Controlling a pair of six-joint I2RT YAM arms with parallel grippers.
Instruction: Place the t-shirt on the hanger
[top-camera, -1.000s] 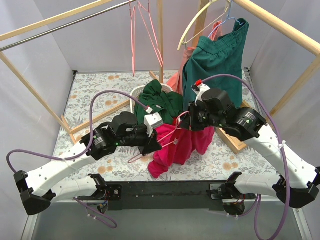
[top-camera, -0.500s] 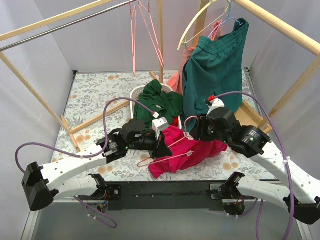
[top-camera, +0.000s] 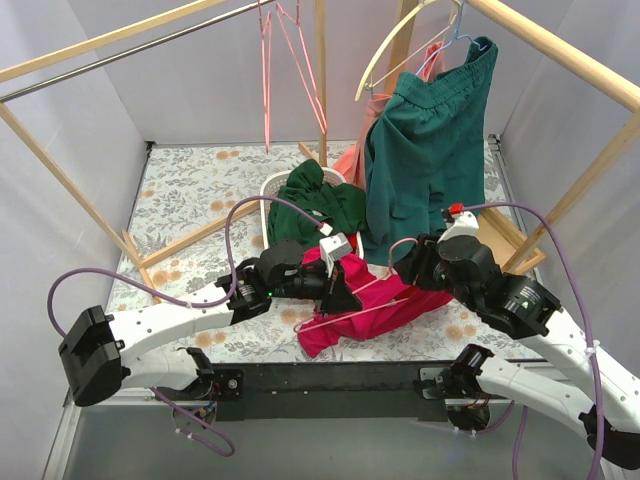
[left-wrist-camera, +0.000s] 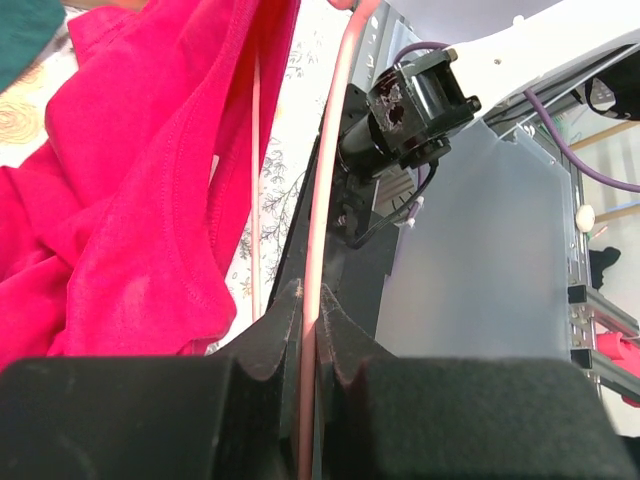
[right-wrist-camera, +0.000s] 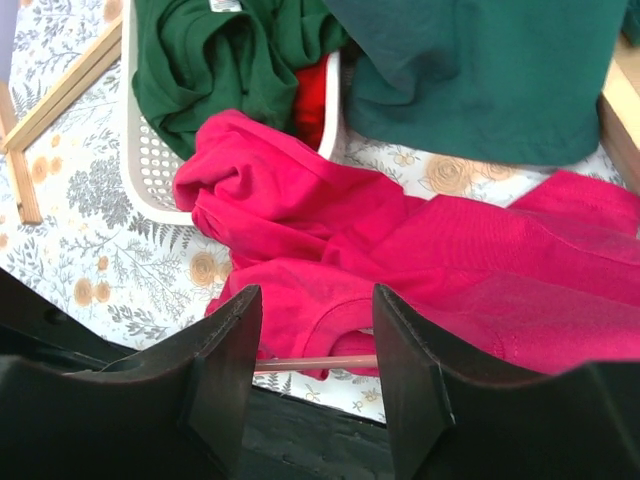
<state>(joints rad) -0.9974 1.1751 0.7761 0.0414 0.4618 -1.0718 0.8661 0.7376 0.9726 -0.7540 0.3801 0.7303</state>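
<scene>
The crimson-pink t-shirt (top-camera: 385, 300) lies crumpled on the flowered table, partly draped over the thin pale-pink hanger (top-camera: 345, 317). My left gripper (top-camera: 345, 290) is shut on the hanger's wire; in the left wrist view the wire (left-wrist-camera: 320, 200) runs up from between the closed jaws (left-wrist-camera: 310, 295), with the t-shirt (left-wrist-camera: 130, 200) hanging to its left. My right gripper (top-camera: 405, 270) stands open just above the t-shirt (right-wrist-camera: 420, 250), holding nothing. A short piece of hanger wire (right-wrist-camera: 320, 363) shows between its fingers, below a hemmed opening of the shirt.
A white basket (top-camera: 272, 188) behind the shirt holds a dark green garment (top-camera: 320, 205). Teal-green shorts (top-camera: 425, 150) hang on a light-blue hanger (top-camera: 400, 40) at the back right. Spare pink hangers (top-camera: 290, 50) dangle from the rail. Wooden frame bars stand on both sides.
My right gripper has opened and let go of the t-shirt, which sank onto the table. The left gripper carried the hanger to the right; the right arm drew back to the right.
</scene>
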